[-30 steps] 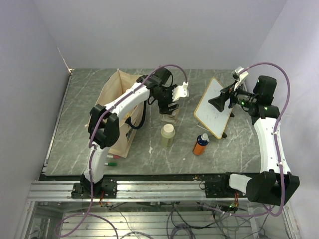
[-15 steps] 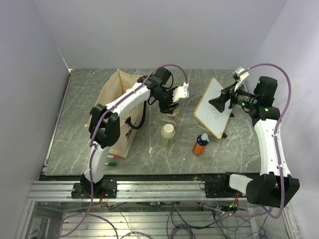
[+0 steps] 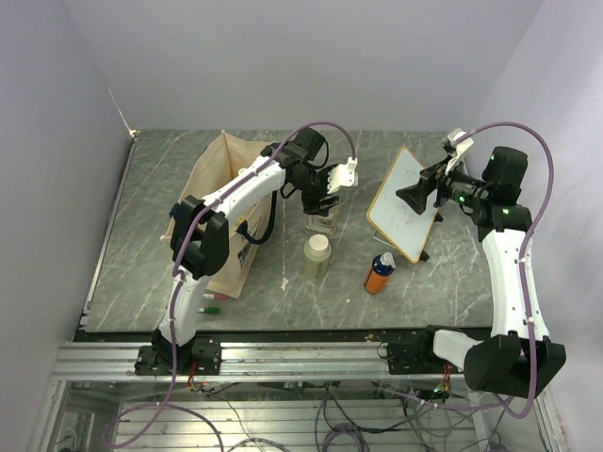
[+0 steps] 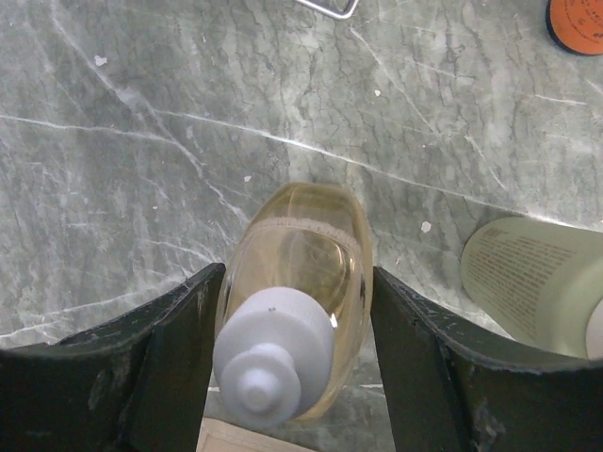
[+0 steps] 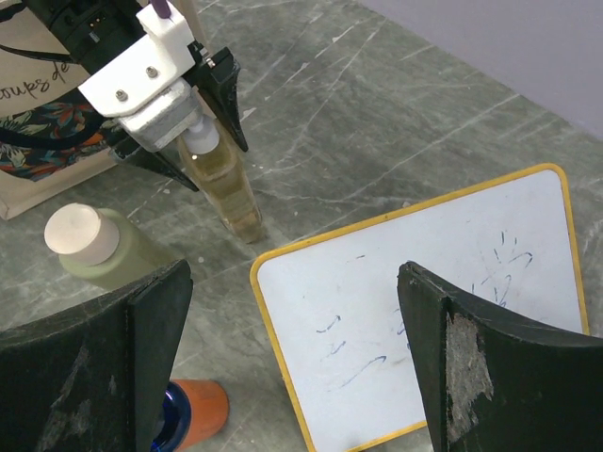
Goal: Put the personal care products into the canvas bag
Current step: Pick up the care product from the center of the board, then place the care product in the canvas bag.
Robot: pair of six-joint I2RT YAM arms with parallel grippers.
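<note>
Between the left fingers (image 4: 170,358) stands the amber bottle (image 4: 301,273). It is upright on the counter (image 3: 141,235), its white cap toward the wrist. The fingers are not yet closed on it, one black pad on each side of the body. The right fingers (image 5: 490,377) are spread wide with nothing between them, held in the air to the right of the amber bottle, above the whiteboard (image 5: 424,282).

The pale green bottle (image 5: 113,254) stands just beside the amber bottle, on the side toward the arm bases. Its label carries fine print too small to read. The orange bottle (image 3: 379,275) stands right of the amber bottle and nearer the bases. The canvas bag (image 5: 38,141) is left of the amber bottle. Its side shows the letters "oups de", cut off at the frame edge, above a dark leafy print. The yellow-rimmed whiteboard bears only faint scribbles that cannot be read.

The counter is grey-green stone with white veins. Plain pale walls (image 3: 283,56) close it in.
</note>
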